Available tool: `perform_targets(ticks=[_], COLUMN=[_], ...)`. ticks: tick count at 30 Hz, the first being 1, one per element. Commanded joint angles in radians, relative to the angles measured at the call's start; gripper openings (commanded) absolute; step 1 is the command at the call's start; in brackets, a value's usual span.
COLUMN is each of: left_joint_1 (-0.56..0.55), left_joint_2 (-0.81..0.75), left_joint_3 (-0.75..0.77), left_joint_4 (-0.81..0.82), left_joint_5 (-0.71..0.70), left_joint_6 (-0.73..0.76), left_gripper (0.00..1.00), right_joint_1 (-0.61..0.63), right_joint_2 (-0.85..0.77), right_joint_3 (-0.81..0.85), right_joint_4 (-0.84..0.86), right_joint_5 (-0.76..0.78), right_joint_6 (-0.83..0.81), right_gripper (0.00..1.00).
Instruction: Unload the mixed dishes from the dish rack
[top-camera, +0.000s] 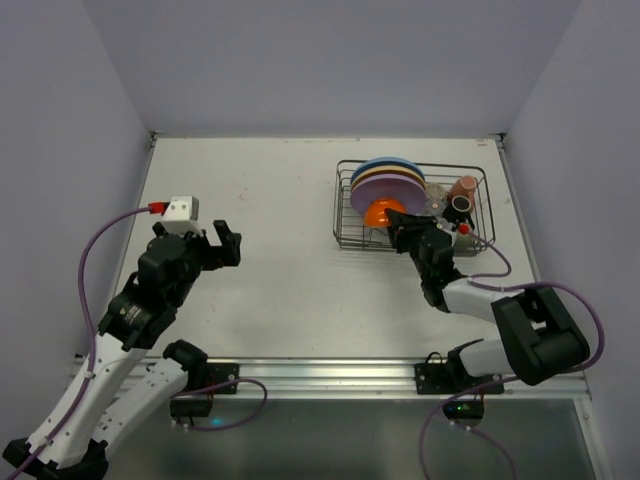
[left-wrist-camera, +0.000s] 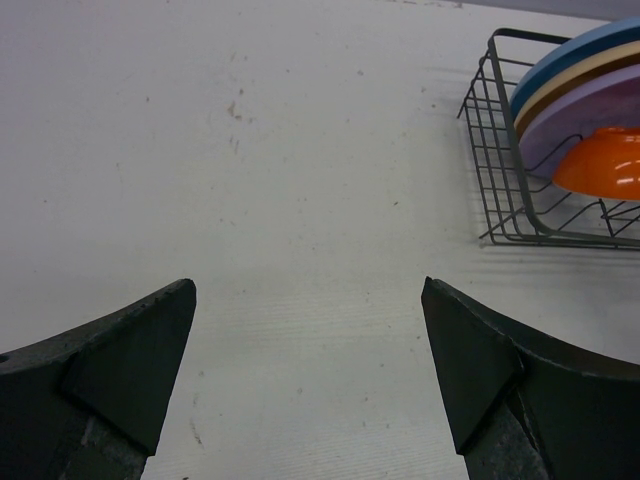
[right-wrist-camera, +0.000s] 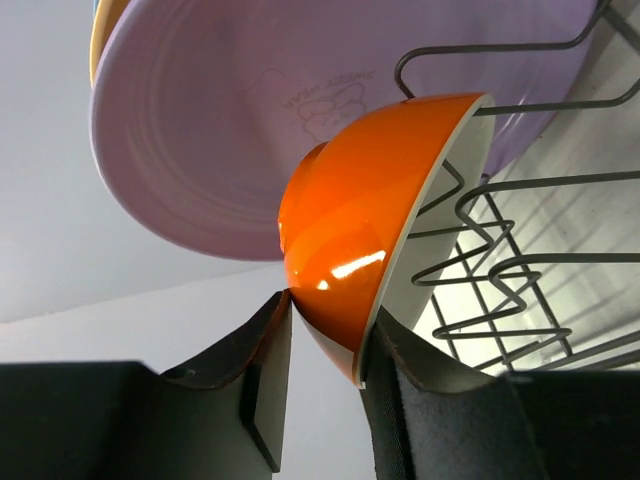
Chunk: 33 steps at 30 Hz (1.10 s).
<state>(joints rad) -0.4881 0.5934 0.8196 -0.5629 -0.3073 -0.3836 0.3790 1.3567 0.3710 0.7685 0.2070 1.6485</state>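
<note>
Over the surface's (top-camera: 280, 200) left side, the left gripper (left-wrist-camera: 308, 300) hangs spread wide, holding nothing. Farther right, the right gripper (right-wrist-camera: 330, 320) pinches the rim of the orange bowl (right-wrist-camera: 350, 230). The bowl stands on edge in the dish rack (left-wrist-camera: 497, 150) near the far right corner, with the lilac plate (right-wrist-camera: 200, 130) just behind.

Illegible stamp (right-wrist-camera: 325, 95) on lilac plate (right-wrist-camera: 180, 130)

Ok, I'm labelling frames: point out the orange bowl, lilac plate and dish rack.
orange bowl (right-wrist-camera: 350, 240), right wrist view, glossy outer wall.
lilac plate (right-wrist-camera: 200, 130), right wrist view, back face.
dish rack (left-wrist-camera: 503, 150), left wrist view, end wall.
</note>
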Motion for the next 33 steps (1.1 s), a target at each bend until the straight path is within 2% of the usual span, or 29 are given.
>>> perform_targets(ticks=[1,4,9,10,12,20,25,33], left_joint_1=[-0.012,-0.014,-0.015,-0.017,-0.015,-0.018,-0.02,-0.023], left_joint_2=[0.0,0.003,0.003,0.003,0.003,0.0,0.002,-0.004], left_joint_3=[-0.008,-0.008,-0.008,-0.008,-0.007,-0.007,-0.007,-0.007], left_joint_4=[0.027,0.026,0.026,0.024,0.024,0.023,0.021,0.018], left_joint_5=[0.004,0.004,0.0,-0.001,-0.001,-0.007,-0.009,-0.015], left_joint_6=[-0.006,-0.008,-0.008,-0.008,-0.008,-0.009,-0.009,-0.011], left_gripper=[1.0,1.0,1.0,1.0,1.0,1.0,1.0,1.0], right_joint_1=[0.003,0.003,0.004,0.004,0.004,0.004,0.005,0.004], right_joint_2=[0.056,0.061,0.024,0.009,-0.002,0.044,0.059,0.042], right_joint_3=[-0.021,-0.023,-0.018,-0.02,-0.018,-0.04,-0.049,-0.038], right_joint_4=[0.027,0.048,0.025,0.023,0.038,0.253,0.305,0.299], right_joint_5=[0.008,0.006,0.009,0.012,0.019,-0.008,-0.018,-0.032], right_joint_6=[0.019,0.016,-0.001,-0.006,-0.022,-0.035,-0.027,-0.059], right_gripper=[0.33,0.25,0.22,0.19,0.0,0.0,0.0,0.0])
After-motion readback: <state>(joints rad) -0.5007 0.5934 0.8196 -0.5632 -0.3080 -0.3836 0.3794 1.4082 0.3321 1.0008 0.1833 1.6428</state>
